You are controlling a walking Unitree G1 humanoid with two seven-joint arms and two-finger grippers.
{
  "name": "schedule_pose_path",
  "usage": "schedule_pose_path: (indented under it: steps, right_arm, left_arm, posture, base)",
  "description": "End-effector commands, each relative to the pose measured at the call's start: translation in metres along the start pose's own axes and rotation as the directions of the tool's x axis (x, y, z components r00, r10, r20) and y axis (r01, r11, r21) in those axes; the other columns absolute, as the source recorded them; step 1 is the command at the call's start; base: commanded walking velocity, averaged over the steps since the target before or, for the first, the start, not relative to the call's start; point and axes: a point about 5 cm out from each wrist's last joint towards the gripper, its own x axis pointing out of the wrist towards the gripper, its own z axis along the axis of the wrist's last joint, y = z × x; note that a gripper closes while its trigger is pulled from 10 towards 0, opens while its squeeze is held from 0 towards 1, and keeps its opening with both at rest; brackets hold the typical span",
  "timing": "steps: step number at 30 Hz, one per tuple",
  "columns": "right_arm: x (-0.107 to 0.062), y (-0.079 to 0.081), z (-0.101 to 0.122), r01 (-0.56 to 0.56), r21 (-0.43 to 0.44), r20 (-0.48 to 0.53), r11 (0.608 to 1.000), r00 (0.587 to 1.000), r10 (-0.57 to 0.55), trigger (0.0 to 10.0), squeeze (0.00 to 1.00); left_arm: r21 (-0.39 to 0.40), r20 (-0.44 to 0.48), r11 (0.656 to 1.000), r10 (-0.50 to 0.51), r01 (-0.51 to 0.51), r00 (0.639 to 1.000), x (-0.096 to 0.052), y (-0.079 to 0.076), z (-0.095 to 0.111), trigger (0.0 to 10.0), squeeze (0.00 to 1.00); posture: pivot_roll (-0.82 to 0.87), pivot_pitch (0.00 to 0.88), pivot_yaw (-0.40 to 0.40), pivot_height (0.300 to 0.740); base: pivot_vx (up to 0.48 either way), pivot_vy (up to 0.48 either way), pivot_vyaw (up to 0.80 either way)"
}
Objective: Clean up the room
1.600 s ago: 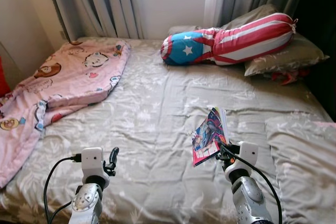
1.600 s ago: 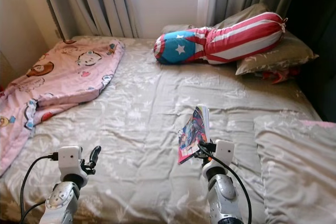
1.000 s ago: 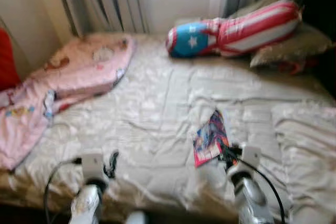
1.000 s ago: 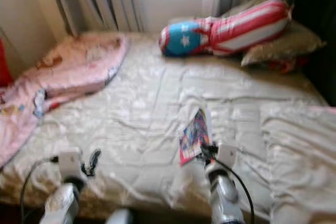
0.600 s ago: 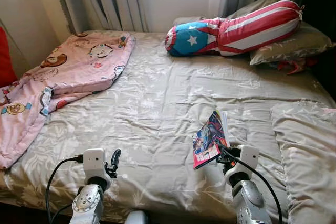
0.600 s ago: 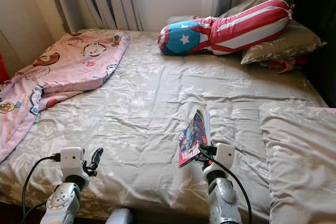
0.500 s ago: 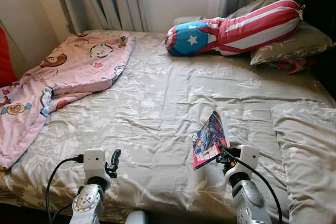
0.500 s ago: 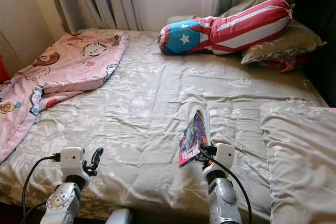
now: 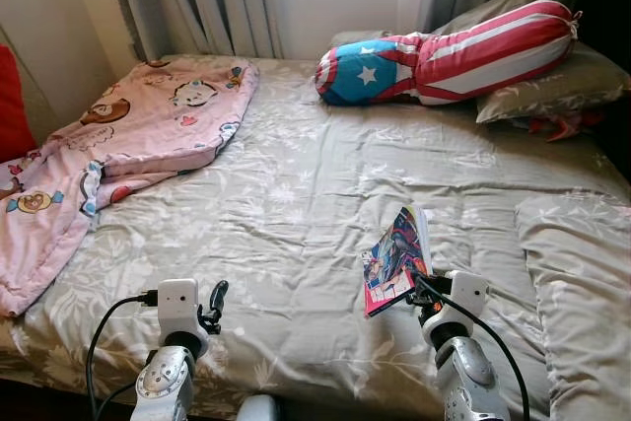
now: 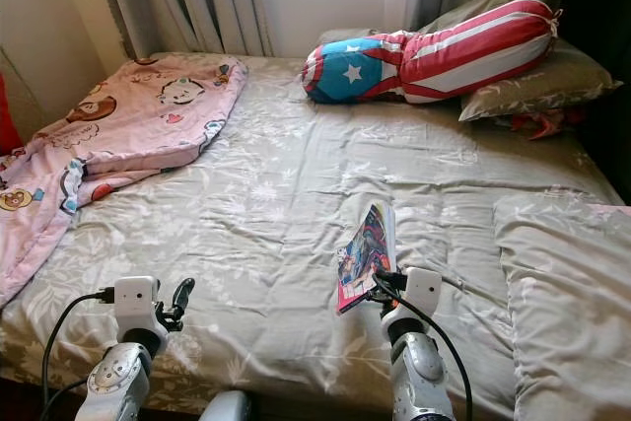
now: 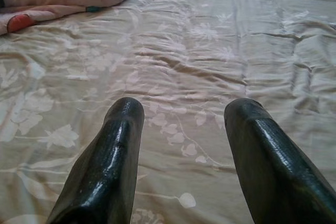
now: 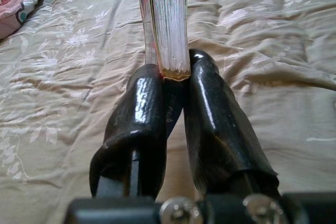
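1. The bed (image 9: 296, 194) is lying in front of the robot, under both grippers.
2. The comic book (image 9: 396, 261) is standing upright above the bed; the thin grip on its lower edge is risking a slip.
3. The right gripper (image 12: 170, 85) is holding it.
4. The left gripper (image 11: 184, 124) is hovering wide apart, empty.

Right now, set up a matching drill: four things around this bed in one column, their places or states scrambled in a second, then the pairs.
Things:
1. comic book
2. pink cartoon blanket
3. stars-and-stripes bolster
4. left gripper

Places or states:
A. open, above the bedsheet
B. at the head of the bed, against the grey pillows
C. pinched upright in the right gripper
D. spread over the bed's left side

Pairs: 1-C, 2-D, 3-B, 4-A
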Motion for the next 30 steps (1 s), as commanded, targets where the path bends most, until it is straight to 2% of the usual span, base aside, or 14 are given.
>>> schedule_pose_path:
  steps: [1,5,27,30]
  right_arm:
    - [0.0051,0.0046,0.0113,-0.019,-0.005,0.05,1.0,0.999,0.019,10.0,0.0]
    - [0.005,0.005,0.0108,-0.019,-0.009,0.047,1.0,0.999,0.02,10.0,0.0]
    - [0.0044,0.0056,0.0103,-0.014,0.004,0.055,1.0,0.998,0.014,10.0,0.0]
    - [0.0044,0.0028,0.0098,0.0,0.019,0.051,1.0,0.999,-0.001,10.0,0.0]
  left_arm:
    - [0.011,0.008,1.0,-0.004,0.004,1.0,0.0009,0.001,0.0033,10.0,0.0]
    - [0.015,0.007,1.0,0.001,-0.001,1.0,0.0008,0.002,0.0034,10.0,0.0]
    - [0.036,-0.005,0.999,0.014,-0.014,1.0,0.0009,0.0062,0.0036,10.0,0.0]
    - [0.04,-0.001,0.999,0.011,-0.011,1.0,0.0003,0.007,0.004,10.0,0.0]
  posture:
    - [0.05,0.0,0.022,0.64]
    - [0.05,0.0,0.023,0.64]
    - [0.05,0.0,0.027,0.64]
    - [0.06,0.0,0.028,0.64]
  base:
    - [0.0,0.0,0.0]
    - [0.0,0.0,0.0]
    - [0.319,0.0,0.0]
    - [0.0,0.0,0.0]
